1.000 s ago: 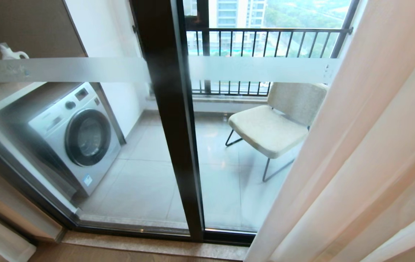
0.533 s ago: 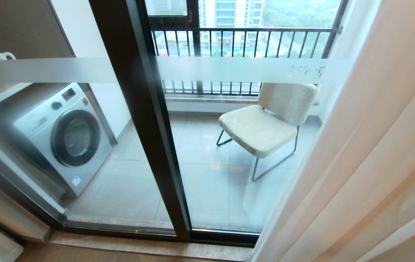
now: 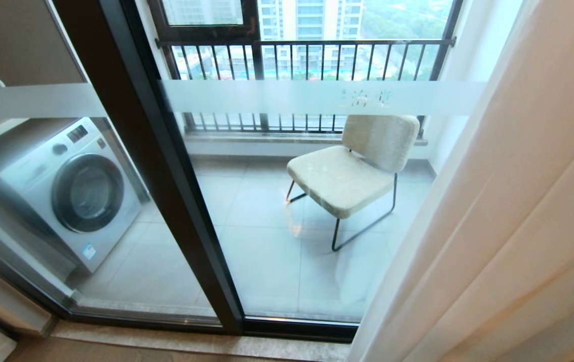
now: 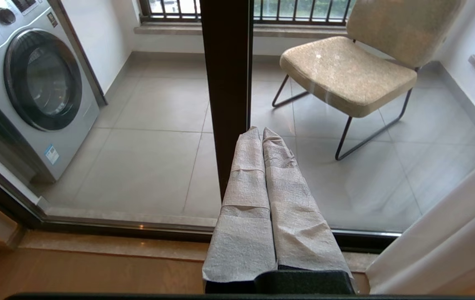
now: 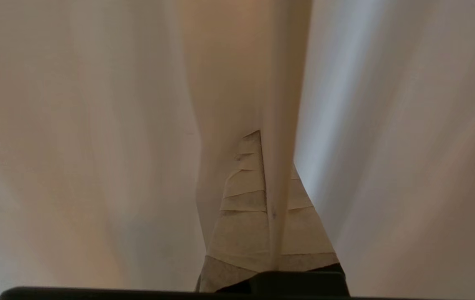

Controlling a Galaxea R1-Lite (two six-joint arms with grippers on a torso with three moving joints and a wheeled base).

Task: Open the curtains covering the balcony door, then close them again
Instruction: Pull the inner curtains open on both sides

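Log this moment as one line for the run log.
right end effector: shut on curtains edge | left end effector: shut, empty, facing balcony door | curtains: bunched at right, glass uncovered

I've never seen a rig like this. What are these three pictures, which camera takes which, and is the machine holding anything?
It is a wheeled robot with two arms, each ending in a pincer. The head view looks down through the balcony door at a washing machine and a chair outside; the curtains hang bunched at its right. Neither arm shows there. The left wrist view looks along the left pincer, whose cloth-wrapped fingers are pressed together, empty, pointing at the door frame. The right wrist view is filled with curtain fabric: the right pincer is shut on a fold of the curtains.
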